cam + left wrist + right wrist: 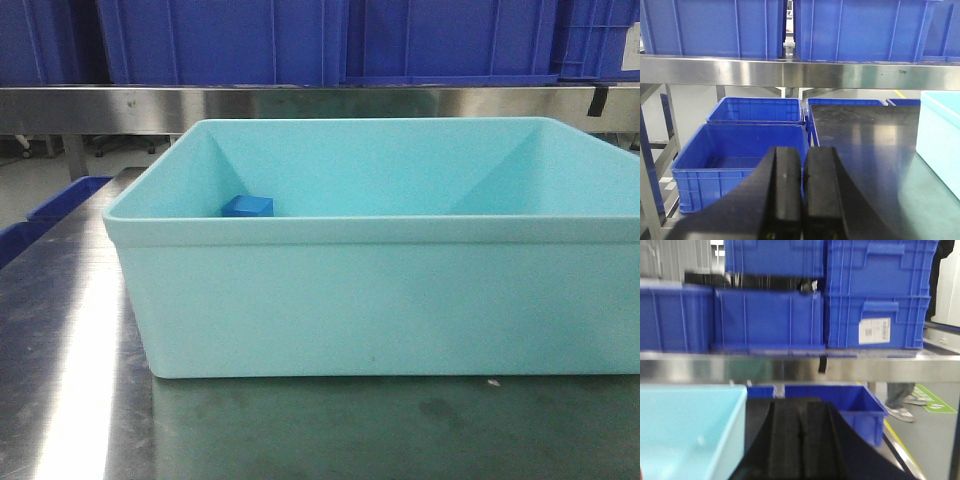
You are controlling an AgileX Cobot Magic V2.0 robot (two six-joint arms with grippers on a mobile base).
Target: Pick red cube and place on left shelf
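Red cube: position cannot be told from any view. Front view alone shows small blue cube (247,207) inside pale turquoise plastic bin (380,300), near left wall. Wrist views alone show left gripper (802,200), right gripper (800,440): both pinched together, empty.

You get bright, even light; glare streaks the steel surface (85,340) in your front view. Your right wrist view is soft and blurred, the others sharp.

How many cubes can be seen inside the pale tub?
1: a blue cube near the left wall of the tub. Others may be hidden behind its front wall.
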